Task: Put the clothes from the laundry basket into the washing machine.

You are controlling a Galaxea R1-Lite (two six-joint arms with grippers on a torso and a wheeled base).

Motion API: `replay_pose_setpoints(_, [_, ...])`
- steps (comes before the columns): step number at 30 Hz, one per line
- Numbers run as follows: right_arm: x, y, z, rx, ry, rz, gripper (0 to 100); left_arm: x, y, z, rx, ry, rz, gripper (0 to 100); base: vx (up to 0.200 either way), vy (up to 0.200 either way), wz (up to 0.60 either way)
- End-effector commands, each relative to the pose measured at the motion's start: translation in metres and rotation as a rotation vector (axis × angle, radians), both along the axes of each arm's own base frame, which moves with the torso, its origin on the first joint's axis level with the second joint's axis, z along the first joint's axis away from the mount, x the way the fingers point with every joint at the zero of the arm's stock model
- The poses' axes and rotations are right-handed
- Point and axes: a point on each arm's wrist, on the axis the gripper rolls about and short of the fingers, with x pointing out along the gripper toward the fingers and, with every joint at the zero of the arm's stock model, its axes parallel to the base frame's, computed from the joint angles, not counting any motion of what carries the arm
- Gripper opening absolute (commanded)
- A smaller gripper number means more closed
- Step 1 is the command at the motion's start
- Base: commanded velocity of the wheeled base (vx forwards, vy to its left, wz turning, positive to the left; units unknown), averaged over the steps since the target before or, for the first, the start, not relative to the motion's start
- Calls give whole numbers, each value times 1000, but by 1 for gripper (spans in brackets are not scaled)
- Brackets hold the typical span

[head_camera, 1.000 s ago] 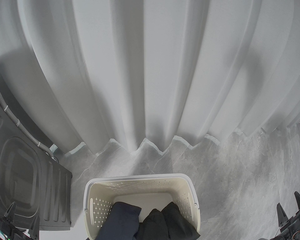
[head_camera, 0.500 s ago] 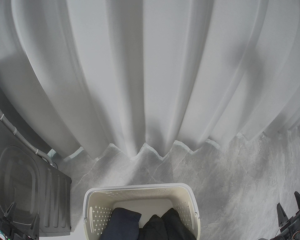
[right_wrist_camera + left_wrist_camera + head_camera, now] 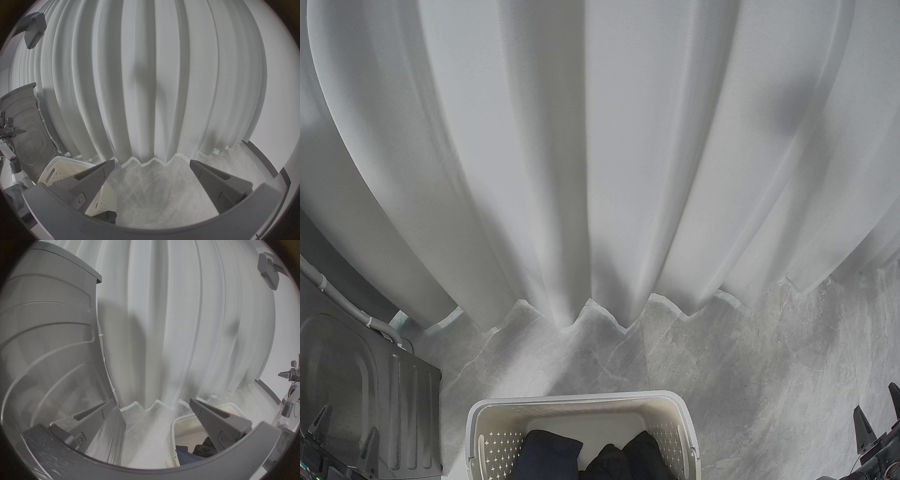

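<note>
The dark clothes (image 3: 550, 453) lie bunched in the cream laundry basket (image 3: 575, 400), a navy piece on the robot's left and black ones beside it, piled toward the near wall with the far part of the basket's bottom bare. The basket stands on the floor right in front of me, with the grey washing machine (image 3: 362, 387) just to its left. What faces me there is a ribbed panel with a corrugated hose (image 3: 344, 306) running along it, and I cannot see the door or drum from here. My left end effector (image 3: 345, 431) hangs low beside that panel, jaws spread wide with nothing between them. The right end effector (image 3: 876, 406) sits well off to the basket's other side over the marbled floor (image 3: 750, 375), equally wide and empty. A white pleated curtain (image 3: 600, 156) closes off the back. I read this as the set-up for the first pick. To do it well I would bring the left arm over the rim from above, keep the jaws wide until they straddle a raised fold, and bite deep enough to hold one garment. Then I would lift straight up until the cloth clears the perforated wall, and find the machine's opening before swinging over.
</note>
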Motion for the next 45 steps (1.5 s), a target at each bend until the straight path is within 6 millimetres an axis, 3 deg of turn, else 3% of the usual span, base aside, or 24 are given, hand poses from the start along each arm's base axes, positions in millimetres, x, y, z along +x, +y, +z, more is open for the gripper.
replay_pose_setpoints(1, [0,0,-5,0,0,1,100,0,0,-5,0,5,0,100,0,0,0])
replay_pose_setpoints(36, [0,0,-5,1,1,-2,100,0,0,-5,0,5,0,100,0,0,0])
replay_pose_setpoints(45, [0,0,-5,1,1,-2,100,0,0,-5,3,5,0,100,-200,0,0])
